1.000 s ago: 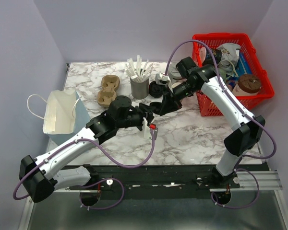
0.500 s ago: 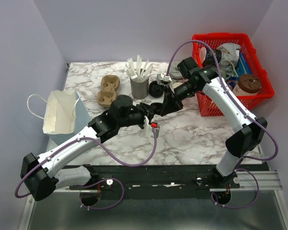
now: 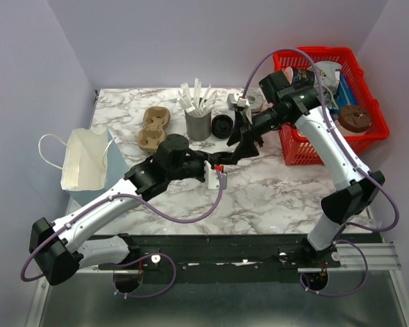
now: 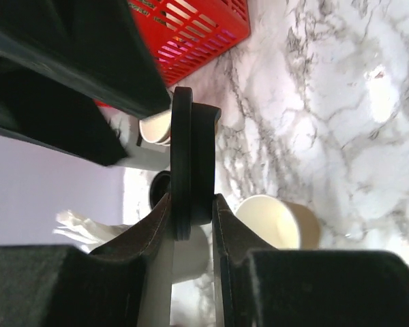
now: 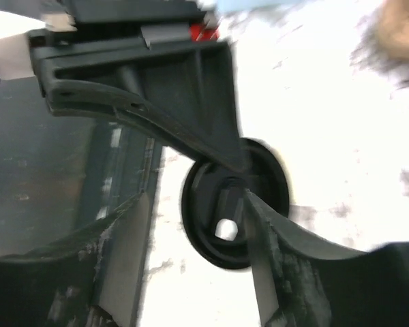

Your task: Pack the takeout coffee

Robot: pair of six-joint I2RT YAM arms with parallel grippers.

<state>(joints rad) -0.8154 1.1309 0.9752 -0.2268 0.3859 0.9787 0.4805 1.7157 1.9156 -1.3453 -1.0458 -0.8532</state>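
Two arms meet over mid surface (image 3: pixel 279 194) from above; left wrist view shows the left gripper (image 4: pixel 191 204) clamped on the lid (image 4: pixel 191 153), the cup (image 4: pixel 273 221) lidless beyond; right wrist view shows the right gripper (image 5: pixel 191 266) just parted, handover seemingly done.

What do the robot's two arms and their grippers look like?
Both the left arm and right arm have white links with black joints and bases, and a purple cable loops along each. The left gripper and right gripper are black two-finger claws; a small red tab sits by the left wrist.
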